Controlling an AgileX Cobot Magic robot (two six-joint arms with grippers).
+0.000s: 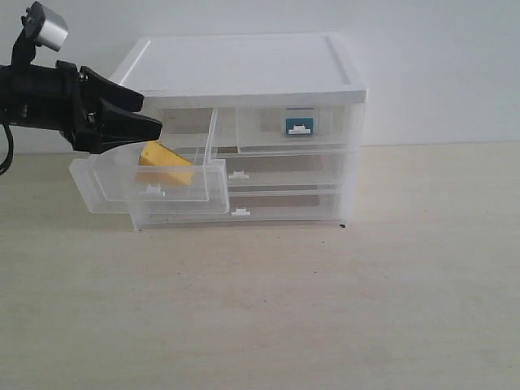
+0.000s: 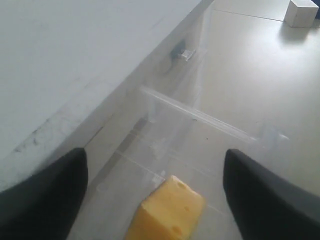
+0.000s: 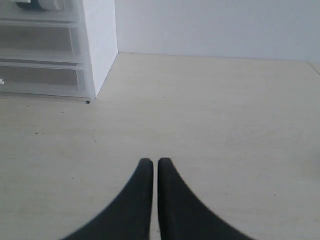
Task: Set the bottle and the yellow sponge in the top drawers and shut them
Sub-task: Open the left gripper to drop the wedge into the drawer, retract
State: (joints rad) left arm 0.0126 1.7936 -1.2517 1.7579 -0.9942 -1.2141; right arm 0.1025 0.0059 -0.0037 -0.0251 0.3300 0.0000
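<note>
Fingers (image 2: 45,200) of the left gripper (image 1: 151,114) are standing wide, gripping nothing, above the yellow sponge (image 1: 165,162) lying in the open left top drawer (image 1: 97,183) at centre-left, the bottle (image 1: 298,124) sitting in the shut right top drawer (image 1: 333,130), so pushing the open drawer closed is looking next.

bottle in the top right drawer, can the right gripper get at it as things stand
Probably not. The bottle sits behind the closed front of the top right drawer, and the right gripper is shut over the table. The drawer needs opening first.
</note>
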